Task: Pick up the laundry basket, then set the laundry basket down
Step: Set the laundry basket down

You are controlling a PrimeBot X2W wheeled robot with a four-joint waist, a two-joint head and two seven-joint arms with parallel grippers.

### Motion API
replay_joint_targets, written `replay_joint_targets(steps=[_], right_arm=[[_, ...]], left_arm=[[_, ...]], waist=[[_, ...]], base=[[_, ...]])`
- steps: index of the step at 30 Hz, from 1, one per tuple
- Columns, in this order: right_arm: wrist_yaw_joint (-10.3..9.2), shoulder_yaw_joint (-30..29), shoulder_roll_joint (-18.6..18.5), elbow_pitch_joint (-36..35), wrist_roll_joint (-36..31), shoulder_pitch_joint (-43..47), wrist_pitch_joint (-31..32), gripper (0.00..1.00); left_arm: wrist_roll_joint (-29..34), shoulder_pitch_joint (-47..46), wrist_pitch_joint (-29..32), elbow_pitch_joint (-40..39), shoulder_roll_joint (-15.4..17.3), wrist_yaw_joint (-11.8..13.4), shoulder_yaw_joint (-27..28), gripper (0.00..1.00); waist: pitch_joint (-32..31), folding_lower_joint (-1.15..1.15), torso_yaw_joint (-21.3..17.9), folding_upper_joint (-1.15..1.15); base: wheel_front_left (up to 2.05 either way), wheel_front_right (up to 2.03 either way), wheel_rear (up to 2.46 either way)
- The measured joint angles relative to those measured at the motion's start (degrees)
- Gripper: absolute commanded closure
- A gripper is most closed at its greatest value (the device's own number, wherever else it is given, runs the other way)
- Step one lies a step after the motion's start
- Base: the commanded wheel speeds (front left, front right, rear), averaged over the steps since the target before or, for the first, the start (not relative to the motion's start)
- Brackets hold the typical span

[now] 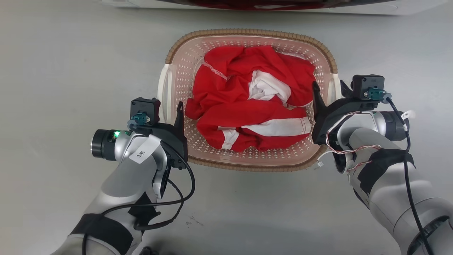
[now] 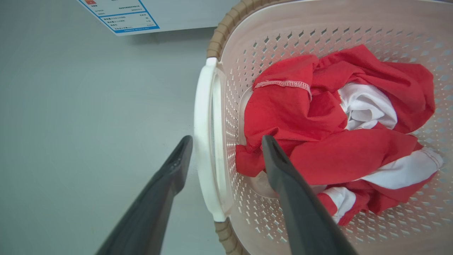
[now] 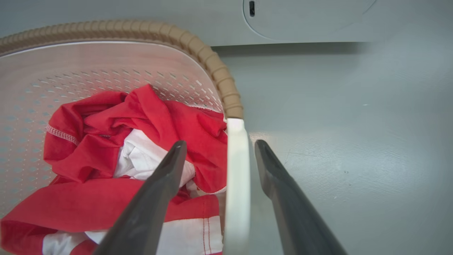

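The laundry basket, pale pink with a brown woven-look rim, sits on the grey floor in front of me. Red and white clothes lie crumpled inside it. My left gripper is open and straddles the white left handle, one finger outside, one inside the basket wall. My right gripper is open too and straddles the white right handle the same way. In the wrist views the left gripper and right gripper each show gaps between fingers and handle.
A white washer stands just beyond the basket's far rim, with a blue-edged label on its front. Grey floor spreads to both sides and toward me.
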Motion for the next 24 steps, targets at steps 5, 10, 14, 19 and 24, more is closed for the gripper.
replay_joint_targets(steps=[5,10,14,19,24], right_arm=[[0.0,-0.2,0.0,0.3,-0.2,0.0,0.0,0.0],[0.05,-0.3,0.1,0.7,-0.4,0.0,-0.1,0.0],[0.09,-0.7,0.3,1.0,-0.4,0.1,-0.1,0.0],[0.52,-1.5,0.3,1.1,-0.4,0.5,-0.1,0.0],[1.47,-2.4,0.3,0.9,-0.4,2.0,-0.1,0.0]], left_arm=[[0.0,0.0,-0.4,0.9,0.0,0.0,0.0,0.0],[0.0,0.0,-0.5,2.3,0.0,0.0,0.2,0.0],[-0.1,0.1,-0.6,3.0,0.0,0.0,0.4,0.0],[-0.2,0.2,-0.8,3.8,0.0,0.0,0.6,0.0],[-0.6,0.6,-1.0,4.0,0.1,-0.7,1.2,0.0]], waist=[[-1.3,0.0,0.2,0.0],[-2.8,0.0,0.1,0.0],[-4.5,0.0,0.0,0.0],[-7.0,0.0,-0.2,0.0],[-10.6,0.0,-0.5,0.0]], base=[[0.0,0.0,0.0],[0.0,0.0,0.0],[0.0,0.0,0.0],[0.0,0.0,0.0],[0.0,0.0,0.0]])
